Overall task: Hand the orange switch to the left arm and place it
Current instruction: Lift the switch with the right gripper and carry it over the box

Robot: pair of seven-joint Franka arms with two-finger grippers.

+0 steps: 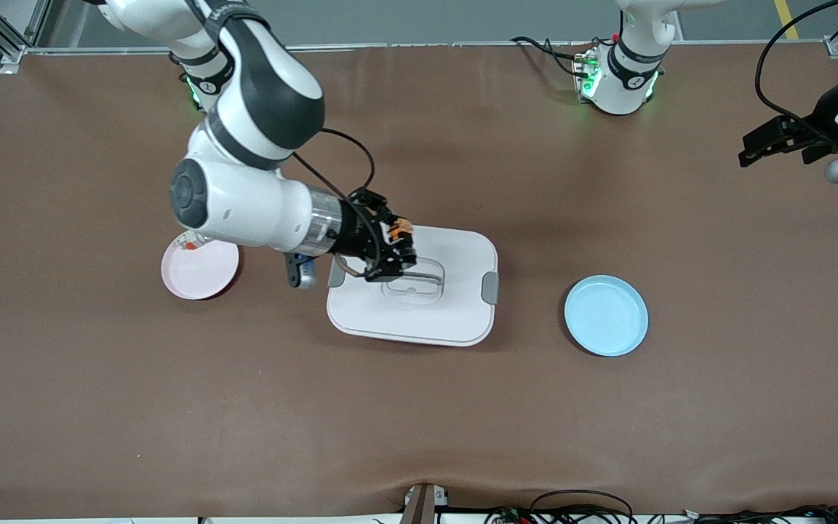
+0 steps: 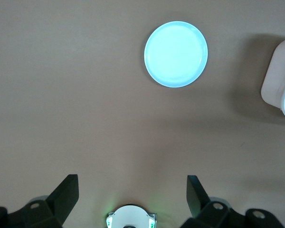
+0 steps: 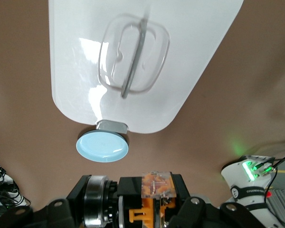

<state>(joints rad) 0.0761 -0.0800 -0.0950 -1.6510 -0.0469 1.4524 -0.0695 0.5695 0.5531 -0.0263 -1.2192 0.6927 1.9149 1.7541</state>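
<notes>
Front view: right hand (image 1: 398,246) gripping orange switch (image 1: 401,230)

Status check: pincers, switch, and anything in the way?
Right pincer shut on orange switch, over the box. Left pincer open, waiting at its table end.

Box (image 1: 419,309) sits mid-table (image 1: 419,422) between two plates, one plate (image 1: 199,269) toward the right arm's end and the other plate (image 1: 606,315) toward the left arm's end, with the right gripper (image 1: 401,244) holding the orange switch (image 1: 402,228) over the box.
</notes>
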